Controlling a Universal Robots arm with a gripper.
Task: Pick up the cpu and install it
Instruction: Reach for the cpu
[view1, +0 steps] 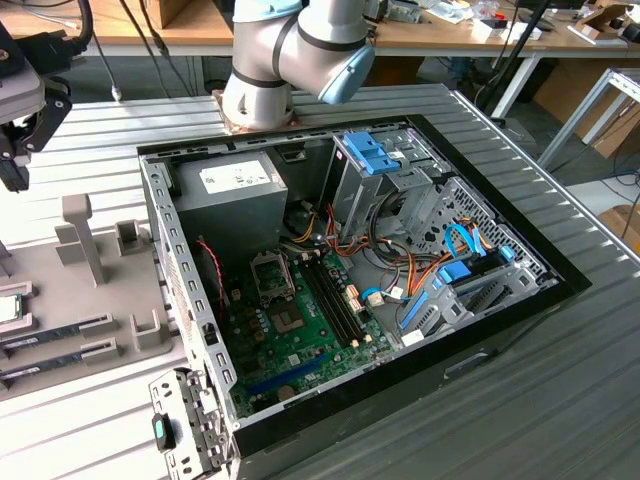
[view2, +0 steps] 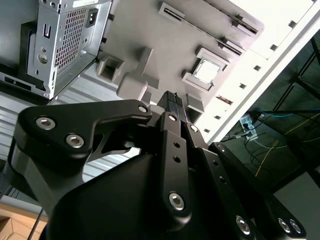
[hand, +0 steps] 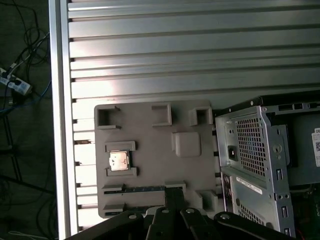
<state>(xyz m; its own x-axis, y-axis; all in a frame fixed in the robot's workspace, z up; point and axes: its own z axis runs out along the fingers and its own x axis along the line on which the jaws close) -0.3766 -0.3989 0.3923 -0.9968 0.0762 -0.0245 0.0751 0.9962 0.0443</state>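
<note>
Cpu (hand: 119, 160): lies flat, metal top up, in a square holder on the grey tray (hand: 150, 130). It sits close to the tray's edge farthest from the computer case (hand: 255, 150), about midway along that edge. Not yet lifted. The part is square, so it has no long axis; its sides run parallel to the tray's edges. Which corner carries the orientation mark cannot be read. Judged light and stiff, with a smooth top that could slip under a careless pinch and a delicate underside. Best taken by two opposite side edges and kept level. The holder's raised bars flank two sides and the other two look open, so those appear to be the sides to grip. A memory stick (hand: 132, 189) stands in a slot just beside the holder, toward the tray's corner. Gripper (hand: 175, 190) hangs above the tray, apart from the cpu, fingers pressed together and empty. Tray rests on the ribbed metal table (hand: 175, 60), beside the case.
</note>
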